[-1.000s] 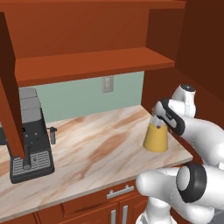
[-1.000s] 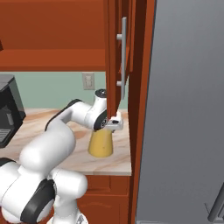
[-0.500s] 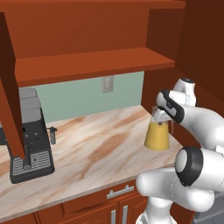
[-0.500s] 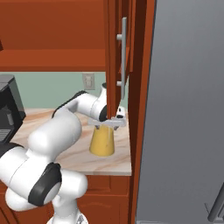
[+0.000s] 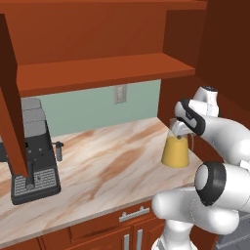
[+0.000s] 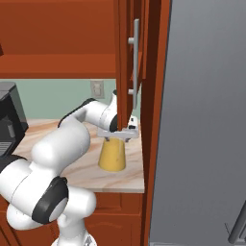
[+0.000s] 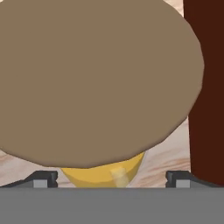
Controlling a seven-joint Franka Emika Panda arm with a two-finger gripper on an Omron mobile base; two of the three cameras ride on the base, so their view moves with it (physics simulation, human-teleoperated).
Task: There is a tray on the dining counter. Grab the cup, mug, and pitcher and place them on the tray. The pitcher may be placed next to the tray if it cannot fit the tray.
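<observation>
The pitcher (image 5: 176, 152) (image 6: 112, 154), clear glass with orange liquid, stands upright near the right end of the marbled counter that has the coffee machine. My gripper (image 5: 179, 131) (image 6: 118, 136) is over its top and is open, a finger on either side of the neck. In the hand view the round tan lid (image 7: 96, 78) looms very close, with the orange body below it between the fingertips of the gripper (image 7: 111, 178). The tray, dining counter, cup and mug are out of view.
A black coffee machine (image 5: 31, 151) (image 6: 8, 120) stands at the counter's left. A wooden shelf (image 5: 97, 73) hangs overhead. An open cabinet door (image 6: 129, 72) and a cabinet side wall (image 5: 219, 58) stand close beside the pitcher. A grey fridge (image 6: 206, 120) is to the right.
The hand has risen a little and turned at the pitcher's top to straddle its neck. The jaws have stayed open and the pitcher has turned and shifted slightly.
</observation>
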